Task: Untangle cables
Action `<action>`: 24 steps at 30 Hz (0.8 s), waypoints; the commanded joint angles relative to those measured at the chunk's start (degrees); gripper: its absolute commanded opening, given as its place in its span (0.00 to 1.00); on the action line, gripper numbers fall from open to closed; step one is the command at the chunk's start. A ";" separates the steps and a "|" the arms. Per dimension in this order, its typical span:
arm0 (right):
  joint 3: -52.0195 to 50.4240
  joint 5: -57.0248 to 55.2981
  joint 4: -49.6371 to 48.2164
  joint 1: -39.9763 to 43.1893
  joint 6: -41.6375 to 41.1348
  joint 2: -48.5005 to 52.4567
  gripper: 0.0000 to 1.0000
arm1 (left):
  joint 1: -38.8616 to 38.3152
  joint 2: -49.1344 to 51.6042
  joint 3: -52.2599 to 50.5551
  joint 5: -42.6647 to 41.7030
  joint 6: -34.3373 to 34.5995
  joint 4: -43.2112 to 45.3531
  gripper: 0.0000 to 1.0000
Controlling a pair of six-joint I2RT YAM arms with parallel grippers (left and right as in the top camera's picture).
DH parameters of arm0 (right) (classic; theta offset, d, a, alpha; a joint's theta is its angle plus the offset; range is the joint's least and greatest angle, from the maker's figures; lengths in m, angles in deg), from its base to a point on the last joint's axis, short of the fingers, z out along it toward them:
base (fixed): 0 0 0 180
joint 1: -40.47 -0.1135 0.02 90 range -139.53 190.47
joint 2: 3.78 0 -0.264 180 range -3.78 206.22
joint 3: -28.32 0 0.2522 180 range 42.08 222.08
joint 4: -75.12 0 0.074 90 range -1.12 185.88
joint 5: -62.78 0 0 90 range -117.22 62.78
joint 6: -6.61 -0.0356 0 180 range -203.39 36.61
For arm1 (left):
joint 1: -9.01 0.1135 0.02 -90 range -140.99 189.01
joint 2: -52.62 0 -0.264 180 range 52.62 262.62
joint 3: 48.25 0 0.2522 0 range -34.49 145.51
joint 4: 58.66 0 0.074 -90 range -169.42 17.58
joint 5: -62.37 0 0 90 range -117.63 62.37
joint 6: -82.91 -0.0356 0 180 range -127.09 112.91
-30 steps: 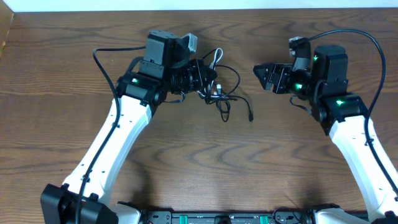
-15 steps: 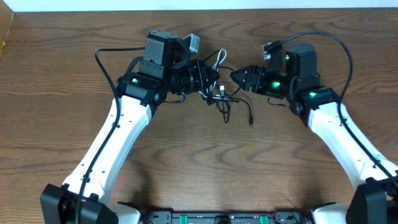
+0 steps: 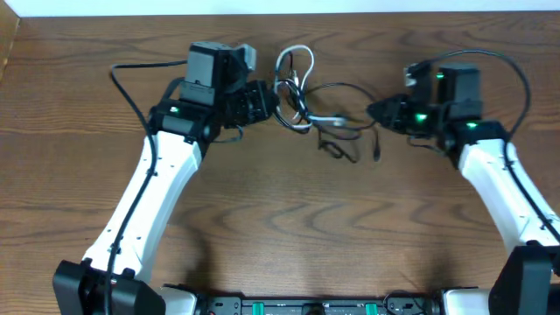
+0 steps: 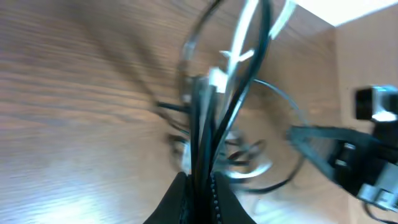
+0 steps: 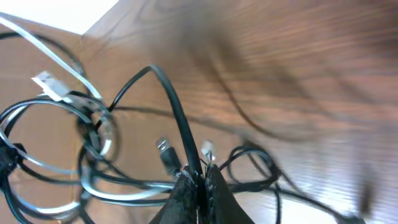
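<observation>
the cables [image 3: 308, 112] lie as one tangle between the two end effectors. the long axis of the tangle runs from one end effector to the other, across the overhead view. the end nearest the left end effector [image 4: 199, 183] carries upright loops that rise off the bench. the end nearest the right end effector [image 5: 196, 177] thins to a single strand.

the strands are thin, round and flexible, mostly glossy black. one white cable [image 4: 241, 43] is thinner and forms an oval loop just beyond the left end effector. a loose black end with a small plug [image 3: 376, 157] hangs on the near side of the right end effector, clear of it.

the left end effector is closed on a bundle of several strands, black and white together. the right end effector is closed on one black cable [image 5: 176, 118], which arches up and away from its fingertips.

the bench [image 3: 289, 236] is brown wood-grain laminate, flat and matt. a pale strip [image 3: 280, 5] runs along its far edge. both wrist views are motion-blurred.
</observation>
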 commanded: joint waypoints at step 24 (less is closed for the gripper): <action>3.15 -30.51 14.71 3.82 10.71 -17.55 0.01 | 10.56 -0.42 0.61 7.32 -9.31 -5.95 0.07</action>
